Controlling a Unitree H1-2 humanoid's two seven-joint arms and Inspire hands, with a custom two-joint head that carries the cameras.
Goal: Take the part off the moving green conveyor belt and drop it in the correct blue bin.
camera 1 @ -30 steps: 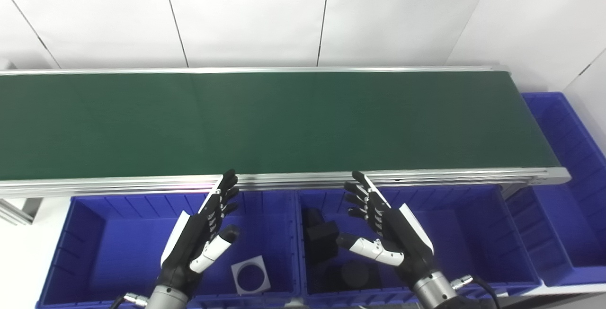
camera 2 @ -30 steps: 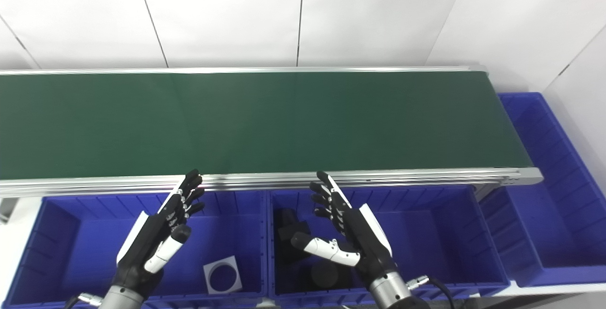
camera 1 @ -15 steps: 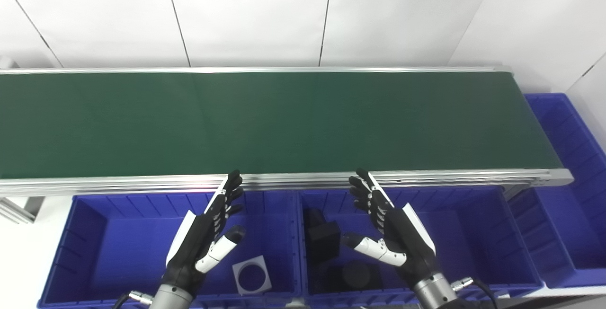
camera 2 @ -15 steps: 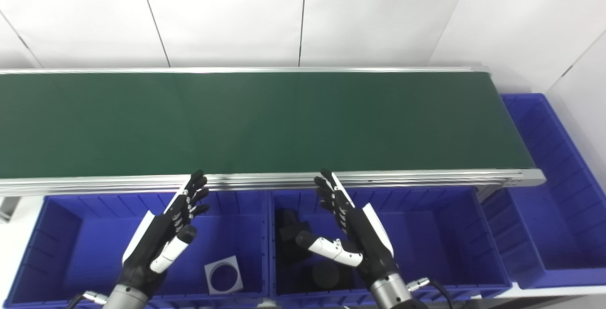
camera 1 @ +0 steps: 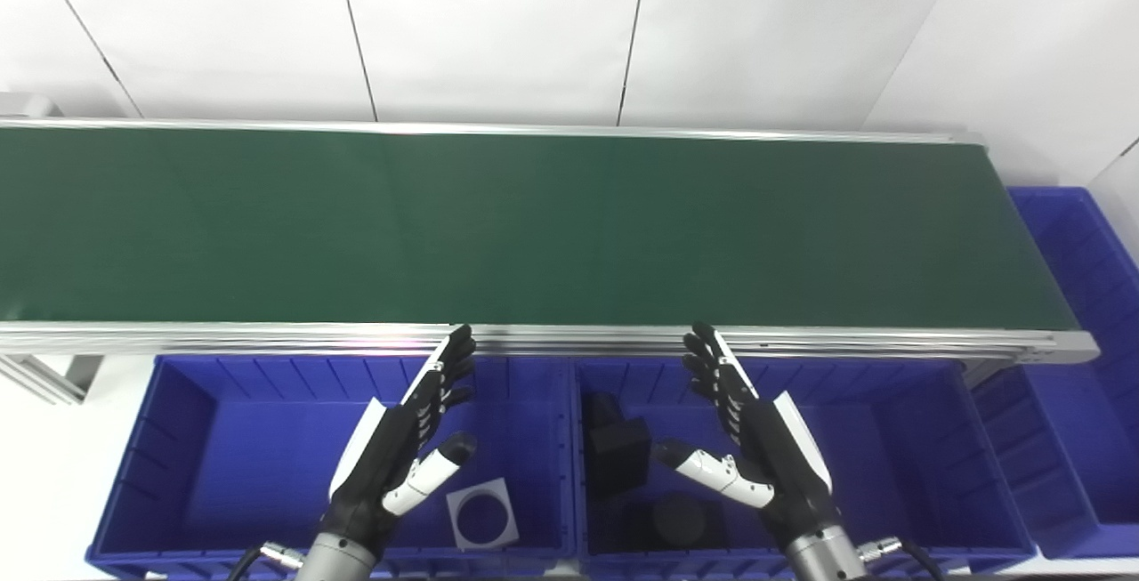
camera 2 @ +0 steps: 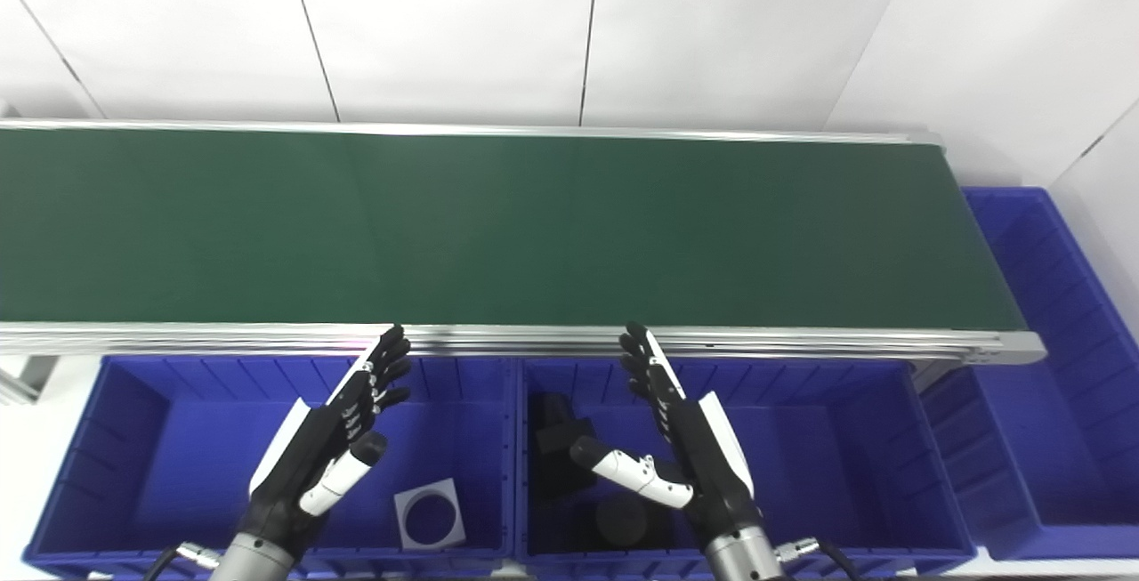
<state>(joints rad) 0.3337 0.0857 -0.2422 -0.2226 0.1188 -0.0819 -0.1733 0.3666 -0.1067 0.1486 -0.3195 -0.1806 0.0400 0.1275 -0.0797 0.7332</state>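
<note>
The green conveyor belt [camera 1: 534,225] runs across the picture with no part on it. My left hand [camera 1: 400,443] hovers open above the left blue bin [camera 1: 178,439], palm turned inward, holding nothing. My right hand [camera 1: 756,447] hovers open above the middle blue bin [camera 1: 899,439], also holding nothing. A white square plate with a round hole [camera 1: 481,519] lies in the left bin. Black parts [camera 1: 618,452] lie in the middle bin, one of them a round piece [camera 1: 678,519].
A third blue bin [camera 1: 1086,367] stands past the belt's right end. The belt's aluminium rail [camera 1: 569,341] runs just beyond my fingertips. A white panelled wall rises behind the belt.
The whole picture has shifted right and slightly down, so the camera moved. Both hands keep the same open pose over their bins.
</note>
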